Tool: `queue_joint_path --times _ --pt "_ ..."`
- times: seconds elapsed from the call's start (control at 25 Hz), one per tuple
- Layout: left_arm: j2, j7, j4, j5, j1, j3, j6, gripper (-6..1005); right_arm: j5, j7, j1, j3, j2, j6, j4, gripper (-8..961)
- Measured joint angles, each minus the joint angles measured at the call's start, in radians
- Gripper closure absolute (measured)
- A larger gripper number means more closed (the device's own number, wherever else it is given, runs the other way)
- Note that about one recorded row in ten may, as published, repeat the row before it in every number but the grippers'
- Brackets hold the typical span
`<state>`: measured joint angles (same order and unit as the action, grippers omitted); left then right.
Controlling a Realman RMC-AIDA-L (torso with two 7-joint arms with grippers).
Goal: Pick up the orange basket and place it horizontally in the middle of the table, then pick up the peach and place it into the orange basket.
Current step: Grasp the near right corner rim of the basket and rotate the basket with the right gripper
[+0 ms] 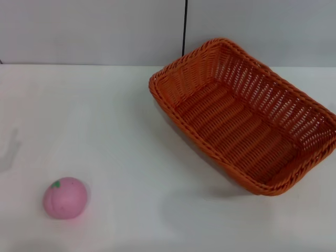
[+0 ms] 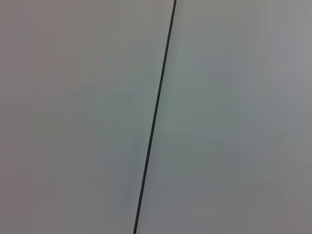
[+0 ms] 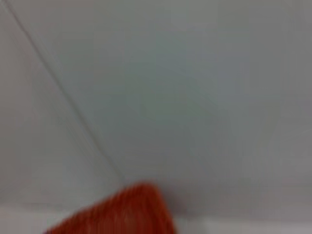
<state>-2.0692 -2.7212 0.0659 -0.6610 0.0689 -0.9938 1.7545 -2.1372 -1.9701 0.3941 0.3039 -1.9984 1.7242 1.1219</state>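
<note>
The orange basket (image 1: 247,118) sits at the right of the white table (image 1: 105,121), turned diagonally, its open side up and its far right end cut by the picture's edge. A soft shadow lies under its near corner; I cannot tell whether it rests flat. A blurred corner of the orange basket (image 3: 126,212) also shows close up in the right wrist view, in front of a grey wall. The pink peach (image 1: 64,197), with a green mark on top, rests alone at the near left of the table. Neither gripper appears in any view.
A grey wall with a dark vertical seam (image 1: 185,26) stands behind the table. The left wrist view shows only that wall and the seam (image 2: 155,117). A faint shadow (image 1: 8,149) falls on the table's left edge.
</note>
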Motion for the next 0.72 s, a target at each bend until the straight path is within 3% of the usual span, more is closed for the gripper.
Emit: queue_joint_path --times 0.04,0.12,0.32,0.48,0.72 --pt "0.000 0.000 0.000 0.000 0.000 0.000 0.000 170 0.000 0.000 0.000 0.000 0.000 0.000 0.000 213" --pt "0.001 0.000 -0.002 0.001 0.000 0.003 0.001 170 -0.129 -0.101 0.076 0.006 0.031 0.054 0.020 214" --pt "0.000 0.000 -0.001 0.002 -0.010 0.008 0.005 171 -0.257 -0.206 0.172 0.061 0.059 0.071 0.001 215" --pt "-0.002 0.001 0.000 0.003 -0.020 0.009 0.006 171 -0.270 -0.240 0.199 0.131 0.063 0.046 -0.034 217" --pt "-0.003 0.001 0.000 0.003 -0.027 0.011 0.008 171 -0.282 -0.275 0.234 0.287 0.059 -0.095 -0.143 219"
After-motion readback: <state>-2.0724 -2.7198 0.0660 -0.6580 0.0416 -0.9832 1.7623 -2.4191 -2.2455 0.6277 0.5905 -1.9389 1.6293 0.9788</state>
